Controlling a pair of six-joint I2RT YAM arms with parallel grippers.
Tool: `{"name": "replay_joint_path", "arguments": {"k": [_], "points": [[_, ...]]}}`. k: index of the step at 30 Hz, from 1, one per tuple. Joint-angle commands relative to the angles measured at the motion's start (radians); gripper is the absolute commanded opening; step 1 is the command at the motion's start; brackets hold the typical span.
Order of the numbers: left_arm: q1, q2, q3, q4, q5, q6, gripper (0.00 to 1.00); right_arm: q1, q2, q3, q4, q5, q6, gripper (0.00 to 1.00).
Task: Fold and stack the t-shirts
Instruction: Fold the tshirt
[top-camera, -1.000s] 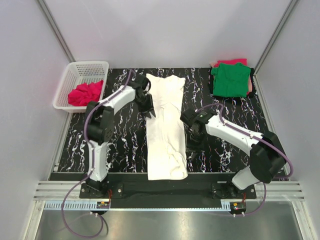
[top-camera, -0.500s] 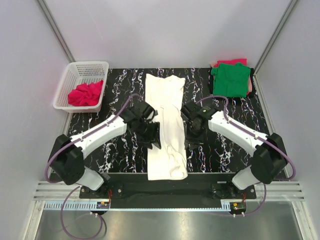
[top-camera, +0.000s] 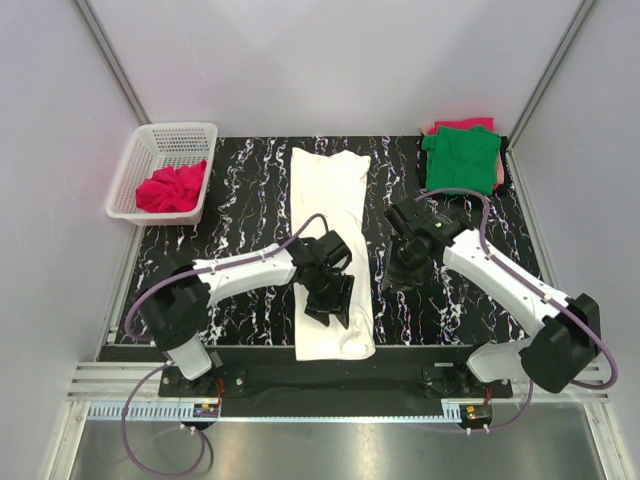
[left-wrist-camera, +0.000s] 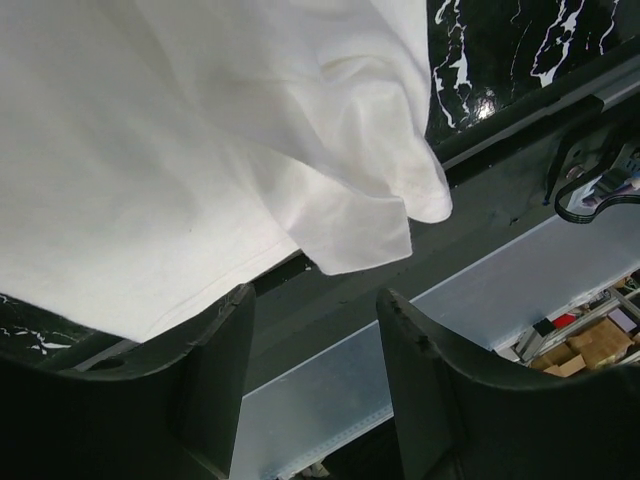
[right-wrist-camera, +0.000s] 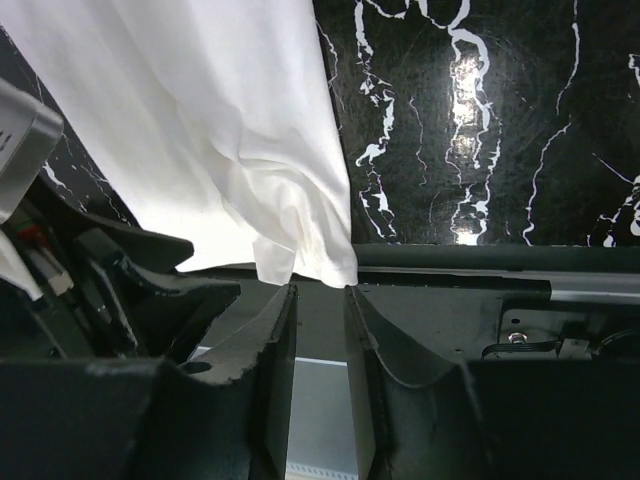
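A white t-shirt (top-camera: 330, 190) lies on the black marbled table (top-camera: 250, 200) as a long narrow strip running from the back to the near edge. My left gripper (top-camera: 335, 312) hovers over its near part, open and empty. The left wrist view shows the shirt's rumpled near hem (left-wrist-camera: 200, 150) hanging past the table edge, ahead of the left gripper (left-wrist-camera: 315, 310). My right gripper (top-camera: 398, 283) is over bare table just right of the shirt. In the right wrist view the right gripper (right-wrist-camera: 318, 295) has a narrow empty gap, and the shirt's corner (right-wrist-camera: 230, 130) lies ahead.
A folded green t-shirt (top-camera: 460, 158) rests on a pinkish-red one (top-camera: 465, 124) at the back right corner. A white basket (top-camera: 176, 127) at the back left holds a crumpled pinkish-red garment (top-camera: 170, 187). White walls enclose the table; a metal rail (top-camera: 330, 372) runs along its near edge.
My left arm swung from the shirt's far left edge toward the near end and now sits over the shirt, jaws wider apart. My right gripper drifted slightly right, away from the shirt's edge.
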Motion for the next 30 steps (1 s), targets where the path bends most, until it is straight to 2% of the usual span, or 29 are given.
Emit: {"name": "replay_joint_path", "arguments": {"k": [1,12,25,29,30], "points": [[-0.022,0.028,0.033,0.057,0.029,-0.019,0.57,-0.017,-0.062,-0.023,-0.021,0.037,0.015,0.32],[-0.104,0.096,0.103,0.052,0.041,-0.032,0.57,-0.034,-0.062,-0.055,-0.023,0.041,0.004,0.32],[-0.106,0.168,0.142,0.031,0.029,0.004,0.56,-0.051,-0.098,-0.084,-0.029,0.041,0.012,0.31],[-0.106,0.180,0.146,0.029,0.018,0.004,0.50,-0.060,-0.107,-0.092,-0.040,0.044,0.009,0.31],[-0.106,0.179,0.145,0.029,0.017,0.004,0.44,-0.063,-0.110,-0.093,-0.040,0.044,0.009,0.31]]}}
